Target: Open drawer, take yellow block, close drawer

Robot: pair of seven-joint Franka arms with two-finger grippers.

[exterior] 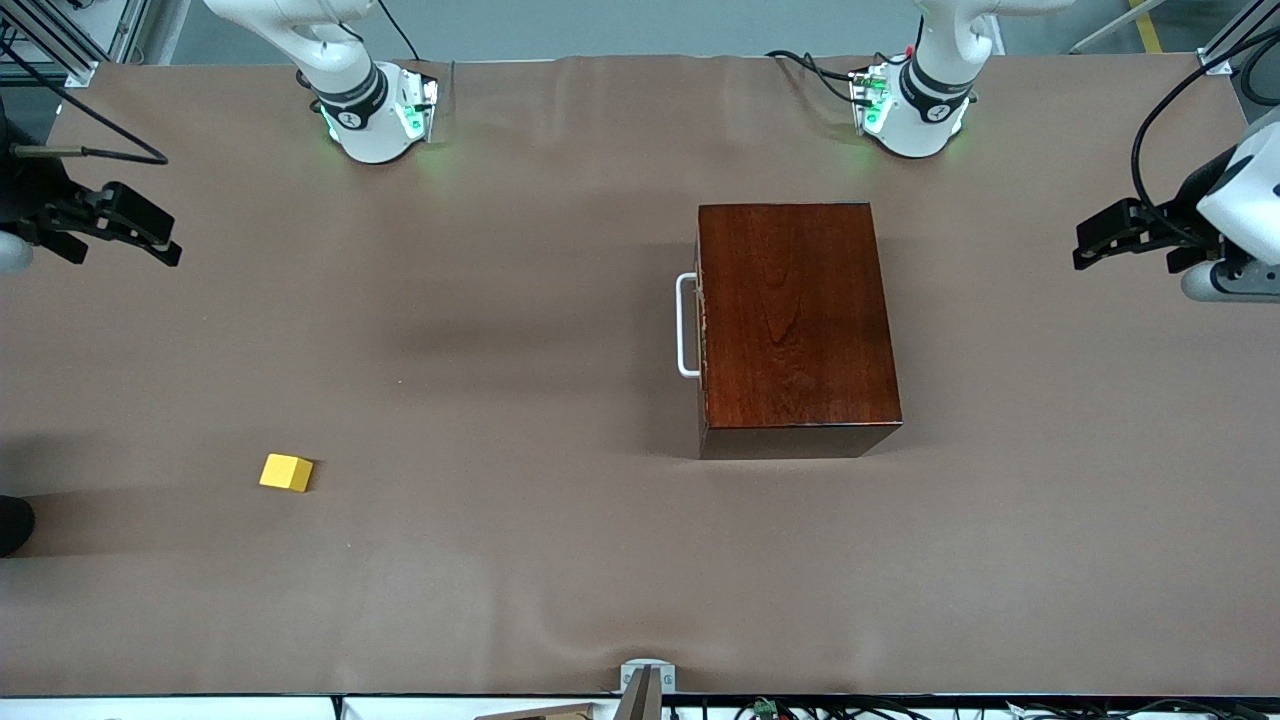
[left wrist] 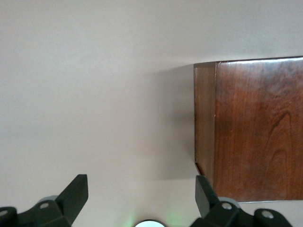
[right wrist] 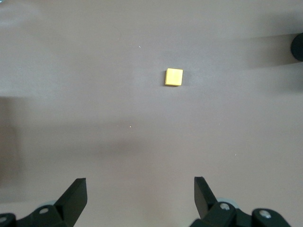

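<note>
1. Brown paper-covered table (exterior: pixel 520 600) carries everything; both arms wait at its ends, leaving the middle free.
2. Right pincer (exterior: pixel 150 240), fingers spread, hovers over the right arm's end of the table, its wrist camera looking down on the block.
3. Small plain yellow cube (exterior: pixel 286 472) lies on the bare table, outside the box, nearer the front camera.
4. Glossy dark reddish-brown wooden box (exterior: pixel 795 320) has its drawer (exterior: pixel 702 330) shut, white loop handle (exterior: pixel 686 325) facing the right arm's end.
5. Left pincer (exterior: pixel 1100 240), spread, hangs beside the box.
</note>
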